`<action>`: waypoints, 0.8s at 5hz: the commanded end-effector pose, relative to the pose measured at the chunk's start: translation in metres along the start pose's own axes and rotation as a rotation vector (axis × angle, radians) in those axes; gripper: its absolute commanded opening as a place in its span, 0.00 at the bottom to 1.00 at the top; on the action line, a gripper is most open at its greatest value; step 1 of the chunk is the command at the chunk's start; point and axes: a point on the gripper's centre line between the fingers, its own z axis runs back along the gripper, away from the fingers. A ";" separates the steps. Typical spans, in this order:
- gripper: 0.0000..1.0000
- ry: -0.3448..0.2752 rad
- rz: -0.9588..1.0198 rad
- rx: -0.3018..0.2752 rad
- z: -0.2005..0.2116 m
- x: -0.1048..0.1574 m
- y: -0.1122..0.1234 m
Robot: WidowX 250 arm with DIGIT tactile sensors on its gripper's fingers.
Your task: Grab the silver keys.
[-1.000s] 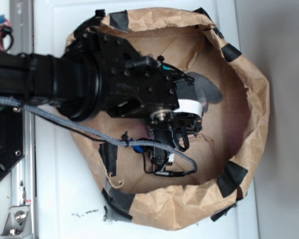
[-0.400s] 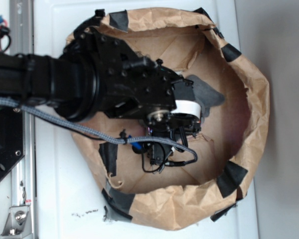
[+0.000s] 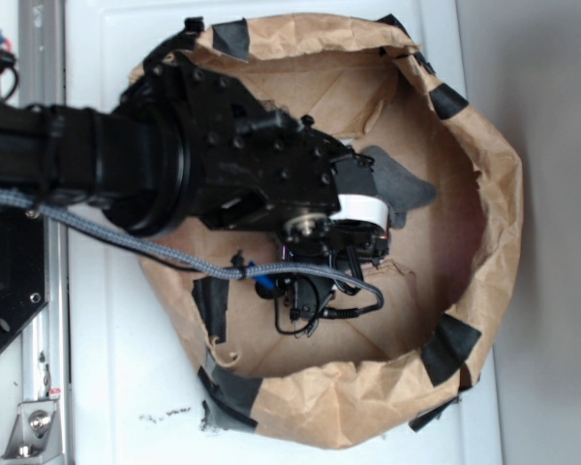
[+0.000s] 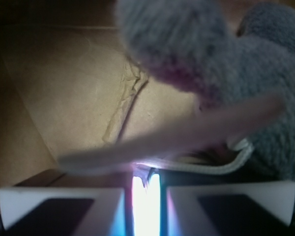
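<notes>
Wrist view, hand [image 4: 146,196] nearly closed, pale strip [image 4: 187,132] blurred just above fingertips

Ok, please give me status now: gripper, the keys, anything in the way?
Gripper down inside paper-lined bin, fingers nearly together; grasp unclear. Silver keys not clearly visible; whitish wire loop just ahead. Grey plush toy crowding close above.
</notes>
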 end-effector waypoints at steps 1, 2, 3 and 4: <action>0.00 -0.030 0.003 0.006 0.011 0.003 0.000; 0.00 -0.048 0.017 0.022 0.022 0.003 0.002; 0.00 -0.119 0.013 0.002 0.071 0.003 -0.015; 0.00 -0.171 0.067 -0.108 0.121 0.004 -0.034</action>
